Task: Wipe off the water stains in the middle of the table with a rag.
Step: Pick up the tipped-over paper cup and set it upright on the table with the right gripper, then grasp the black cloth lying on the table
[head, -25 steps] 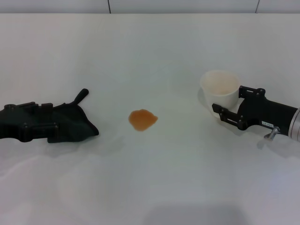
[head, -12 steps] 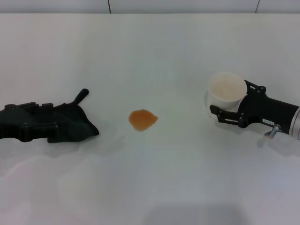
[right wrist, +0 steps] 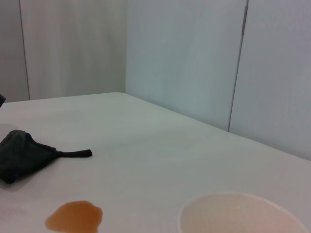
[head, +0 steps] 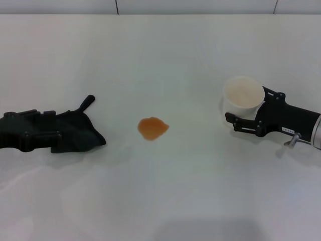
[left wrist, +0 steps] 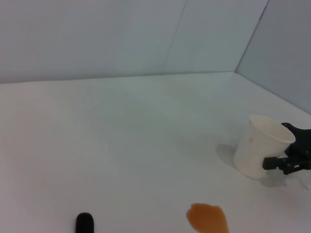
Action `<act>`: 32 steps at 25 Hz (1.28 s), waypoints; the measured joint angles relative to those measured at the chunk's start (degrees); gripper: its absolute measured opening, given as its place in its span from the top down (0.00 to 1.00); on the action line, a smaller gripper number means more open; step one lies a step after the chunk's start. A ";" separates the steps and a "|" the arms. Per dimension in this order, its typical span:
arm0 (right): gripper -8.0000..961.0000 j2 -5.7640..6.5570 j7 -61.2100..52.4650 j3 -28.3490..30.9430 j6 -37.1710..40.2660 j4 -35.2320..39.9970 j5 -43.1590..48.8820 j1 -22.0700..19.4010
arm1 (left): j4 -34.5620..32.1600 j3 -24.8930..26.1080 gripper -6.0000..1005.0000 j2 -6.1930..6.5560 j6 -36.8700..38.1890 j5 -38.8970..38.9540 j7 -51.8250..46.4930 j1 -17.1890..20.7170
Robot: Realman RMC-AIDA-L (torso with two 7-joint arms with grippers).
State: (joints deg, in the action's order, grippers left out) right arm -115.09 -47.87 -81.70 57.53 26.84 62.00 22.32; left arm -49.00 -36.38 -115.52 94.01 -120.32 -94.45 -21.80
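The water stains (head: 153,128) are one small orange-brown blotch in the middle of the white table (head: 160,55); the blotch also shows in the left wrist view (left wrist: 208,218) and the right wrist view (right wrist: 74,216). The black rag (head: 79,131) lies at the left with its tail (head: 88,102) pointing away. My left gripper (head: 52,125) lies over the rag's near-left part, black on black. My right gripper (head: 257,110) is shut on the upright white paper cup (head: 243,93) at the right, which stands on the table.
Grey wall panels (head: 200,6) run along the table's far edge. The cup also shows in the left wrist view (left wrist: 260,153), with the right gripper's fingers (left wrist: 278,162) against it.
The right gripper turned the cup from tilted toward the middle to upright and moved it slightly right. The left gripper and the rag have not moved.
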 joint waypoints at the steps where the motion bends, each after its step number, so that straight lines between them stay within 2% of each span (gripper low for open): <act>1: 0.10 0.07 -0.35 -0.04 0.08 0.10 0.25 0.00 | -0.01 0.00 0.12 0.01 -0.01 0.00 -0.02 0.06; 8: 0.10 0.22 -5.72 0.24 -0.34 4.11 6.17 -1.63 | -0.04 0.00 0.12 0.13 -0.10 -0.35 -0.11 0.04; 16: 0.10 0.36 -9.37 0.31 -0.02 11.55 9.48 -6.21 | -0.05 0.00 0.12 0.12 -0.61 -0.36 -0.20 0.00; 23: 0.11 0.89 -13.96 0.39 0.08 13.61 13.60 -6.97 | -0.04 0.00 0.12 0.12 -0.61 -0.37 -0.21 0.00; 30: 0.11 1.18 -19.80 2.48 1.18 24.20 19.76 -11.74 | -0.03 0.00 0.12 0.21 -0.60 -0.43 -0.21 0.14; 32: 0.11 1.17 -20.43 3.28 2.17 25.18 20.61 -12.03 | 0.04 0.00 0.12 0.33 -0.59 -0.46 -0.21 0.15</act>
State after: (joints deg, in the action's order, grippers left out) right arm -113.92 -68.30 -78.41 59.69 52.02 82.61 10.29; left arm -48.97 -36.38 -115.20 93.41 -120.78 -94.66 -21.65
